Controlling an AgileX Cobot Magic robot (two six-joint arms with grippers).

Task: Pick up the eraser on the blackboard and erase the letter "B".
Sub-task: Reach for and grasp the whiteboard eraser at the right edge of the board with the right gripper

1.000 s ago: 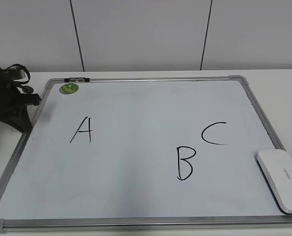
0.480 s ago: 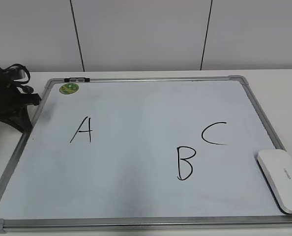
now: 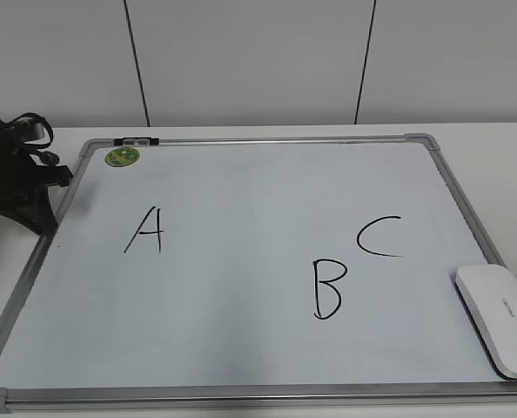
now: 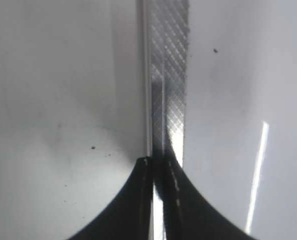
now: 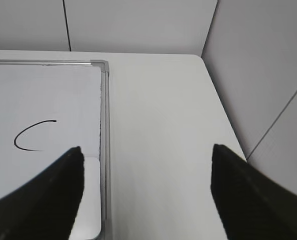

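The blackboard (image 3: pixel 241 366) is a white board with a silver frame, lying flat on the table. The black letter "B" (image 3: pixel 327 289) is drawn right of centre, between an "A" (image 3: pixel 145 231) and a "C" (image 3: pixel 380 237). The white eraser (image 3: pixel 497 317) lies at the board's front right corner; a corner of it shows in the right wrist view (image 5: pixel 91 200). My left gripper (image 4: pixel 159 165) is shut and empty over the board's left frame; its arm (image 3: pixel 15 178) shows at far left. My right gripper (image 5: pixel 146 155) is open, over the bare table just right of the frame.
A round green sticker (image 3: pixel 122 157) and a small clip (image 3: pixel 137 140) sit at the board's back left. White panel walls (image 3: pixel 258 61) stand behind the table. The table edge meets a wall at the right (image 5: pixel 223 115).
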